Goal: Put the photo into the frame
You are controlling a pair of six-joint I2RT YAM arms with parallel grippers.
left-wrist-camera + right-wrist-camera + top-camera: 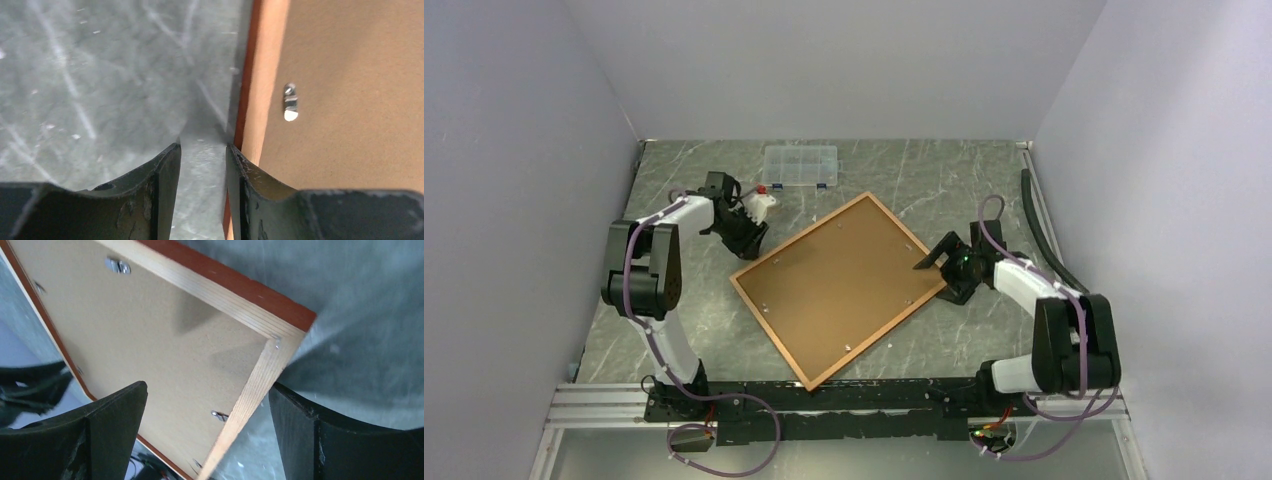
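Apparently the frame (pixel 799 238) is being approached from two sides. This is judged to be a step of handling it as a whole rather than of laying in the photo. The photo is seen in no view, and whether it is already shut in beneath the board (pixel 839 290) cannot be told. The frame lies face down near the middle of the tabletop (pixel 944 180), turned like a diamond, with the board seated in its back.

The left pincer (pixel 202 147) is held partly apart, low over the tabletop just beside the frame's far-left edge. Only bare tabletop is seen between its fingers, and the frame's edge runs just outside one of them. The right pincer (pixel 207 387) is spread wide at the frame's right corner. The corner is seen between its fingers, touched by neither, and nothing is clamped.

If the photo is not yet inside, the clips (pixel 290 102) will have to be turned aside and the board lifted out. If it is inside, only a turning-over is judged to be left. Either way, a firm hold on the thin rim is called for, with the corner centred between the fingers.

The frame is seen as a narrow red-orange rim, backed with pale grained wood. A plain brown board is set within it, and small metal clips are spaced along the inner edge.
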